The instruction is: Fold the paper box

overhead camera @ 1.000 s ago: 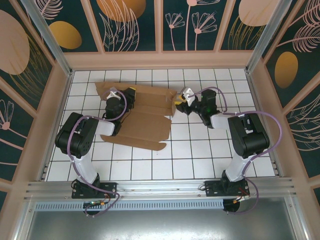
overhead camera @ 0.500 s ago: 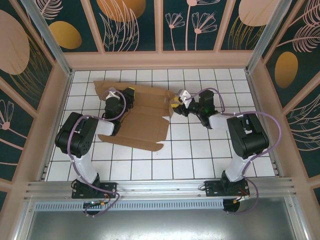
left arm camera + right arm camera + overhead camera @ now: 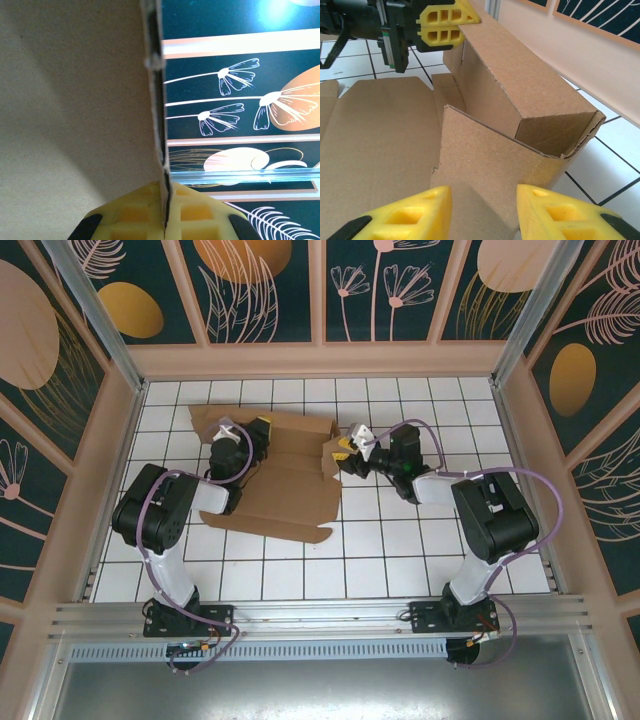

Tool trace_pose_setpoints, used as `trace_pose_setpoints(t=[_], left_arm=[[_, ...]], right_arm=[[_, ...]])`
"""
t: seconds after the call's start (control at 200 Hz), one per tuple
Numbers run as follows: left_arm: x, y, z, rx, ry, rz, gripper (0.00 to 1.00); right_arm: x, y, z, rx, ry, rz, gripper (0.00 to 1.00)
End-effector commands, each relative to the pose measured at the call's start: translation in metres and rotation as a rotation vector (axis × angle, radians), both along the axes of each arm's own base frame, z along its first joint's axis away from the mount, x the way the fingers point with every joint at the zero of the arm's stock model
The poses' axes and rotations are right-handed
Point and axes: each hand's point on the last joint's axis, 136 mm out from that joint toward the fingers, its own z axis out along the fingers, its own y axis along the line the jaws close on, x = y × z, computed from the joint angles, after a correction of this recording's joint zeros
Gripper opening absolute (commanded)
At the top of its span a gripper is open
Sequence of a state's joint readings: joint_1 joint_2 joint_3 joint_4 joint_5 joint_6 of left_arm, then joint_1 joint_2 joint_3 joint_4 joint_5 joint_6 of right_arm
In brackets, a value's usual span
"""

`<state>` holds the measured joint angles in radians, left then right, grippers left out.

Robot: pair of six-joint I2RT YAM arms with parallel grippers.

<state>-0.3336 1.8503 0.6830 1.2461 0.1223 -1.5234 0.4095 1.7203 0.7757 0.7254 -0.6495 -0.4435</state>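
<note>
**While one edge is pinched, plain brown die-cut paper box (image 3: 290, 490) lies upper left**

Where the white tiled table (image 3: 400, 540) meets the back wall, the single paper box spreads mostly flat, its far edge near that wall. Bare tiles lie free below and to the right. Two grippers are at it. Left gripper (image 3: 262, 428) clamps a raised edge between its yellow fingers (image 3: 200, 215). Right gripper (image 3: 342, 452) has fingers partway apart, an upright flap just ahead of them.
</note>
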Motion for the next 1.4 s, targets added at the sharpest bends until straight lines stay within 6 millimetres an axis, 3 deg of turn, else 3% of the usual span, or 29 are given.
trace_pose_setpoints(t=[0.0, 0.12, 0.38, 0.5, 0.676, 0.891, 1.156, 1.396], left_arm=[[-0.012, -0.01, -0.022, 0.026, 0.036, -0.059, 0.0], [-0.015, -0.01, -0.026, 0.038, 0.044, -0.065, 0.0], [-0.02, -0.011, -0.031, 0.045, 0.059, -0.081, 0.0], [-0.02, -0.011, -0.032, 0.06, 0.064, -0.086, 0.0], [-0.018, -0.01, -0.028, 0.06, 0.062, -0.075, 0.0], [-0.017, -0.011, -0.025, 0.07, 0.064, -0.078, 0.0], [-0.025, -0.012, -0.029, 0.087, 0.069, -0.104, 0.0], [-0.038, -0.005, -0.051, 0.122, 0.113, -0.088, 0.0]], right_arm=[[0.022, -0.005, -0.006, -0.075, -0.066, -0.124, 0.4], [0.037, -0.015, -0.013, -0.135, -0.083, -0.227, 0.4], [0.056, -0.021, -0.004, -0.151, -0.123, -0.329, 0.36], [0.05, -0.011, -0.005, -0.149, -0.133, -0.309, 0.33], [0.027, 0.014, -0.01, -0.138, -0.133, -0.223, 0.3], [0.005, 0.029, -0.018, -0.125, -0.117, -0.164, 0.29], [0.016, 0.04, -0.03, -0.206, -0.133, -0.272, 0.28], [0.017, 0.039, -0.042, -0.246, -0.185, -0.395, 0.28]])
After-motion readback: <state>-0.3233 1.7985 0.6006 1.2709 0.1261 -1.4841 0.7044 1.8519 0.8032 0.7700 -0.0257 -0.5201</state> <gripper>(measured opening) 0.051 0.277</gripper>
